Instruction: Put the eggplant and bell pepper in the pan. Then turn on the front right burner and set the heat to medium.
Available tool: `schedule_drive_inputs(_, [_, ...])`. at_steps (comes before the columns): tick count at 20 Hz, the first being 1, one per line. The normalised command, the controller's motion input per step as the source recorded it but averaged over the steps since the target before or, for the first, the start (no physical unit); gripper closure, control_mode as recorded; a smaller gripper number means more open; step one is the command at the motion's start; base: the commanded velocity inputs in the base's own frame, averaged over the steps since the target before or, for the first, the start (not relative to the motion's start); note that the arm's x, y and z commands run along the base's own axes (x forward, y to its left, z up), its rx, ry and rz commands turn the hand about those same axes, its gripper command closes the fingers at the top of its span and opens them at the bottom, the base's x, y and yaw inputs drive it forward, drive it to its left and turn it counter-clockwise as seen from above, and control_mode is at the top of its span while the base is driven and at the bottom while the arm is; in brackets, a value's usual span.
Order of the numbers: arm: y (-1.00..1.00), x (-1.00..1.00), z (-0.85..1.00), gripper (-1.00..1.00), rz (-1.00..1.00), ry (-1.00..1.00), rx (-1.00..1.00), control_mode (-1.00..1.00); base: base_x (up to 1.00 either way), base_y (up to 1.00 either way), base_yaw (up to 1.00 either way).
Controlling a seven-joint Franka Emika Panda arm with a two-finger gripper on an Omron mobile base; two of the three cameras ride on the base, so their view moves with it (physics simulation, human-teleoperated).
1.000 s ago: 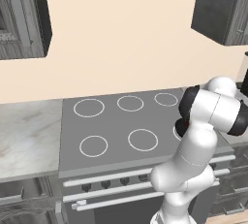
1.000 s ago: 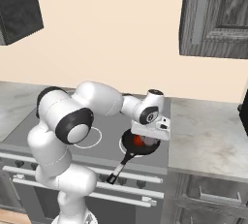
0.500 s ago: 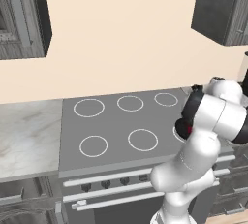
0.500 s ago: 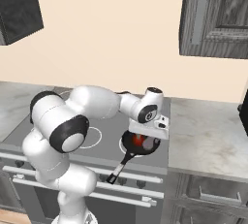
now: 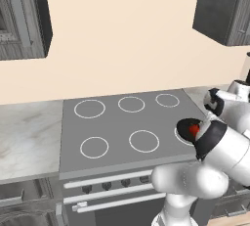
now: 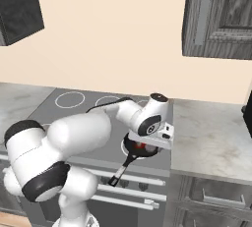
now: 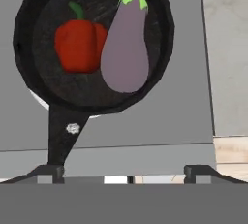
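The black pan [image 7: 29, 19] lies on the cooktop over the front right burner [image 7: 38, 101], whose white ring peeks out under the pan's rim. Inside it the red bell pepper [image 7: 80, 46] sits beside the purple-grey eggplant [image 7: 125, 48], and the two touch. The pan's handle [image 7: 62, 138] points toward the stove's front edge. My gripper [image 7: 123, 172] hovers above the pan, open, with nothing between its fingers. From the right base view the gripper [image 6: 146, 142] hangs just over the pan [image 6: 140, 151]. The left base view shows the pan [image 5: 185, 128] and pepper [image 5: 194, 130] partly behind my arm.
Several other white-ringed burners [image 5: 144, 141] mark the grey cooktop. A marble counter [image 6: 211, 142] adjoins it on the right, another [image 5: 27, 137] on the left. Knobs [image 5: 117, 184] line the stove front. Dark cabinets [image 6: 221, 14] hang overhead.
The jaws have opened wide above the pan. My elbow has swung outward while the hand stayed over the pan.
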Motion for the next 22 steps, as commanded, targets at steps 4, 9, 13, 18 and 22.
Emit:
schedule_drive_inputs(4, [0.00,-0.75,0.29,-1.00,0.00,-0.05,0.00,-1.00,0.00,0.00,0.00])
schedule_drive_inputs(9, [0.00,-0.66,0.16,-1.00,0.00,-0.08,0.00,-1.00,0.00,0.00,0.00])
schedule_drive_inputs(13, [0.00,-0.59,0.02,-1.00,0.00,-0.16,0.00,-1.00,0.00,0.00,0.00])
schedule_drive_inputs(18, [0.00,-0.36,-0.36,-1.00,0.00,-0.37,0.00,-1.00,0.00,0.00,0.00])
schedule_drive_inputs(22, [0.00,-0.13,-0.22,-1.00,0.01,-0.45,0.01,-1.00,0.00,0.00,0.00])
